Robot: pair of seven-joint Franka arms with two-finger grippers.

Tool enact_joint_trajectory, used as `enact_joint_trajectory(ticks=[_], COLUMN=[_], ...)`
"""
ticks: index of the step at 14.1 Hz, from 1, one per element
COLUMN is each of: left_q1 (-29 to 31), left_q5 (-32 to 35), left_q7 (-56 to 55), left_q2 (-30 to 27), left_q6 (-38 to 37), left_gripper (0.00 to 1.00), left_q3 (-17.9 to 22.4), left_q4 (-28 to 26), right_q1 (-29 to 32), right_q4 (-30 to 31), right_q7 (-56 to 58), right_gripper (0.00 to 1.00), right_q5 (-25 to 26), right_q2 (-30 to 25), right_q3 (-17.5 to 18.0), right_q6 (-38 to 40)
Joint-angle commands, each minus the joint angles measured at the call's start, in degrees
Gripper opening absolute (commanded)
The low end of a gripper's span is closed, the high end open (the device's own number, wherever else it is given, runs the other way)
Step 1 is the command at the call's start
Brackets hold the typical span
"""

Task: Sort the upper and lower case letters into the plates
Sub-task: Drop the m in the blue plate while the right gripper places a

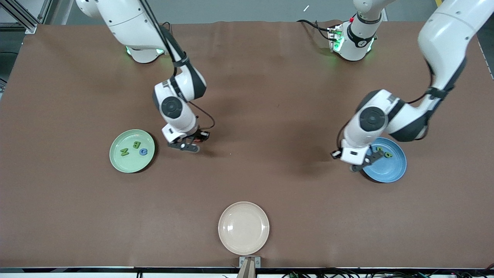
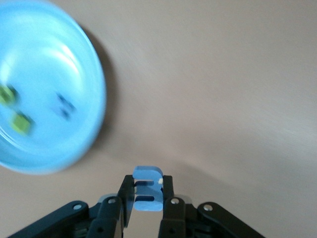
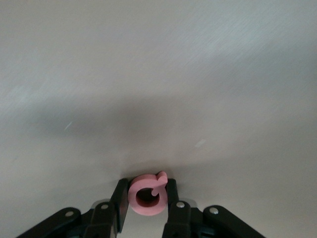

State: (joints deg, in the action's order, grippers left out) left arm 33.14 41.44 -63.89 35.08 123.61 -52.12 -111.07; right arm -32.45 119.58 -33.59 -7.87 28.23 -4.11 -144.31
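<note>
A robotics lab: two white arms (image 1: 173,104) mounted at a brown-covered table (image 1: 270,96).

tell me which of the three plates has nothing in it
The cream-beige plate, nearest the front camera, holds nothing. The mint green plate and the blue plate each hold letters.

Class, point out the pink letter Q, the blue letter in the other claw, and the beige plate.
pink letter Q (image 3: 146,195): right wrist view, on its ring.
blue letter (image 2: 147,189): left wrist view, on its middle.
beige plate (image 1: 243,227): front view, on its bare centre.
</note>
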Motion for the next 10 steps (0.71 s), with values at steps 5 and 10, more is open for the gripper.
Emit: enact_joint_trajectory(ticks=[5, 10], left_q1=[11.6, 10.3], left_q5=[0.5, 0.8], left_q7=[26.9, 32.7], left_q2=[2.9, 7.6], left_q6=[-1.4, -0.8], left_gripper=[0.17, 0.17], left_q3=[0.1, 5.4], left_q4=[2.1, 7.6], right_q1=[15.8, 30.8], right_q4=[-7.0, -6.7], right_q7=[20.9, 46.2], right_gripper=[0.01, 0.01], right_q5=[-0.4, -0.5], right_q2=[-3.4, -2.4], right_q3=[0.4, 0.5], right_q6=[17.1, 15.9])
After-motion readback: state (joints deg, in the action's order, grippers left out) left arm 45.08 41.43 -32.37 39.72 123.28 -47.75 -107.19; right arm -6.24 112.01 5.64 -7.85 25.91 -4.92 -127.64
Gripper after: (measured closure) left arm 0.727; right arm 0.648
